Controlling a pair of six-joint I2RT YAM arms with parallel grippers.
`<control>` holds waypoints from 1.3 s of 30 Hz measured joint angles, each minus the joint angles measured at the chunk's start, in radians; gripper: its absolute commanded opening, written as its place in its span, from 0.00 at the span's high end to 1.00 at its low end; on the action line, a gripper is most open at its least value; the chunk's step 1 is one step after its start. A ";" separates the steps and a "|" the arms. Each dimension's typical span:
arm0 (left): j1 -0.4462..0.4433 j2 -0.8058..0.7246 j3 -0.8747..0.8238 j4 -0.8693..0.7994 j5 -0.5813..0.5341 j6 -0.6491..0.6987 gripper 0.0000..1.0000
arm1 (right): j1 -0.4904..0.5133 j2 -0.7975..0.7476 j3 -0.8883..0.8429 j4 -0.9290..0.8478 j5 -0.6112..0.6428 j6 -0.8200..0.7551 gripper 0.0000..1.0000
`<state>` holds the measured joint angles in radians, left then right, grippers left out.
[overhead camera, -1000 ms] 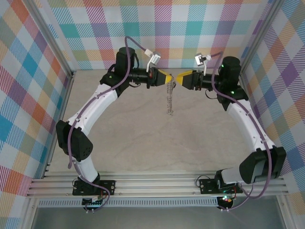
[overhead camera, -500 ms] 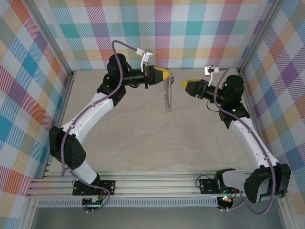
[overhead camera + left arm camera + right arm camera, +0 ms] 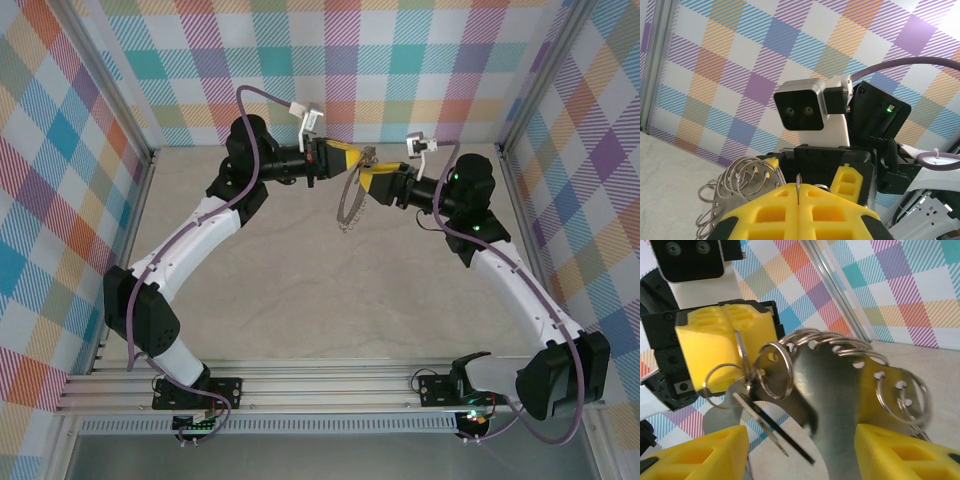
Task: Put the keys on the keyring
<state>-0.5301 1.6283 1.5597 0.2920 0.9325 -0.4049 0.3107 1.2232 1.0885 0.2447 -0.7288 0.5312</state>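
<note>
Bimanual hand-off above the desk [image 3: 300, 290]. Both arms reach in from the near edge and meet over the far half of the surface, so the work is done in mid-air, where a ring can be turned freely.

The keyring [image 3: 348, 200] hangs between the two wrists, clear of the desk, and slants down and to the left from its held upper end. In the right wrist view the keyring [image 3: 840, 390] is a broad silvery piece whose pierced rim carries many small split rings [image 3: 900, 390].

The left gripper [image 3: 352, 157] serves as the anchor. Its yellow fingers [image 3: 765, 210] are pressed together, and a thin wire ring stands edge-on in the seam between them. It probably carries the keyring's weight, though whether this ring belongs to the rim or to the key cannot be told.

The right gripper [image 3: 368, 178] has its fingers [image 3: 705, 450] spread wide, one on either side of the hanging metal and pinching nothing. This looks like an approach to steady or re-grasp the load.

The key [image 3: 772, 432], a thin dark blade on a small silvery loop, dangles just below the left fingers, beside the rim. Whether it is threaded on cannot be told.
</note>
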 measured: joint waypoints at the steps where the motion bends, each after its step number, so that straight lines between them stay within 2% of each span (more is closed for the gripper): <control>1: 0.000 0.000 0.000 0.000 0.000 0.000 1.00 | 0.003 0.000 0.002 0.000 0.000 -0.001 0.45; 4: 0.000 0.000 0.000 0.000 0.000 0.000 1.00 | 0.004 0.000 0.003 -0.002 -0.001 -0.013 0.56; 11: 0.000 0.000 0.000 0.000 -0.018 0.000 1.00 | 0.004 -0.001 0.004 -0.009 -0.012 -0.025 0.97; 12: 0.000 0.000 0.000 0.000 -0.027 0.000 1.00 | 0.005 -0.003 0.004 -0.009 -0.016 -0.028 1.00; 23: 0.000 -0.009 -0.037 -0.001 -0.104 0.001 1.00 | 0.010 -0.005 0.004 -0.024 -0.015 -0.029 1.00; 32: 0.000 -0.034 -0.067 0.008 -0.130 0.000 1.00 | 0.086 0.043 0.018 -0.052 -0.013 -0.038 1.00; 39: -0.005 -0.035 -0.082 0.007 -0.142 0.000 1.00 | 0.089 0.053 0.019 -0.068 -0.011 -0.047 1.00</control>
<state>-0.5346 1.5929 1.4776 0.2993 0.7910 -0.4046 0.3996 1.2766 1.1076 0.1764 -0.7395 0.4847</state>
